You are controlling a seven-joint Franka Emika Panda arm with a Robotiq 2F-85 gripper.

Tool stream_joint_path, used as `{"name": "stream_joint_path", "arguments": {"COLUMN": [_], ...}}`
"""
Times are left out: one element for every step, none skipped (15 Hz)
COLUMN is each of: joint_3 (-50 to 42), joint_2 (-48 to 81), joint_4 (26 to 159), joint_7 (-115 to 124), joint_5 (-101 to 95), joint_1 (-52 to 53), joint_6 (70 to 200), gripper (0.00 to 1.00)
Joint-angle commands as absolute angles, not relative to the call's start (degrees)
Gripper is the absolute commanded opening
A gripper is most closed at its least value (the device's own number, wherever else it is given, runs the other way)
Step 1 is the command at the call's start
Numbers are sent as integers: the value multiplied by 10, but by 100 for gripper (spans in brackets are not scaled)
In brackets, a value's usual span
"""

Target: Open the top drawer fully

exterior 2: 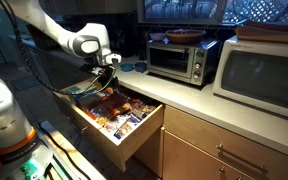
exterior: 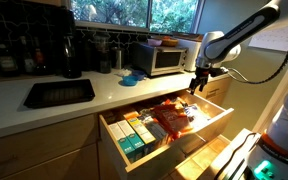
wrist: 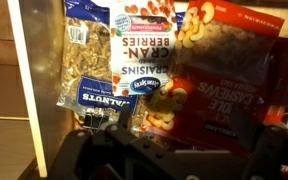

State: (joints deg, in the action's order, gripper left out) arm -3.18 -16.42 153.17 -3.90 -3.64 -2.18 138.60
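Hovering above the snack packets (wrist: 144, 60), the gripper (exterior: 198, 84) hangs spread wide and empty over the rear of the top drawer (exterior: 108, 135), just off the counter (exterior: 104, 95) edge. The drawer sits well out. Its front panel (exterior 2: 139, 135) lies outward from the gripper and runs parallel to the counter, so any further pull goes away from the cabinet.

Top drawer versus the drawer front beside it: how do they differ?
The top drawer is pulled out; the neighbouring drawer front sits shut. The top drawer shows its snack packets; the neighbouring drawer front hides its contents. The hand hangs over the top drawer, not the neighbour. Both are light wood.
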Motion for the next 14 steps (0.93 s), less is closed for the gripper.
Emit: {"name": "stream_joint_path", "arguments": {"joint_3": [-42, -45, -44, -43, -38, -38, -38, -38, -38, -38, -37, -37, -37, -37], "joint_2": [-251, -270, -289, -313, -325, -271, -283, -286, -285, -282, -278, -276, -275, -275], "joint_4": [1584, 1588, 1593, 1600, 1593, 1573, 1574, 1574, 1574, 1574, 1574, 1574, 1574, 1574], "joint_7": [-58, -66, -65, -64, -55, -52, -52, -52, -52, -52, -52, -52, -52, -52], "joint_5": [-43, -34, -32, -30, -34, -36, -36, -37, -37, -37, -37, -37, -37, -37], "joint_1": [-34, -31, -31, -28, -30, -31, -31, -31, -31, -31, -31, -31, -31, -31], "joint_6": [1389, 1374, 1367, 1362, 1359, 1374, 1373, 1373, 1373, 1373, 1373, 1373, 1373, 1373], "gripper": [100, 100, 100, 100, 100, 100, 100, 100, 100, 100, 100, 100, 100, 100]}}
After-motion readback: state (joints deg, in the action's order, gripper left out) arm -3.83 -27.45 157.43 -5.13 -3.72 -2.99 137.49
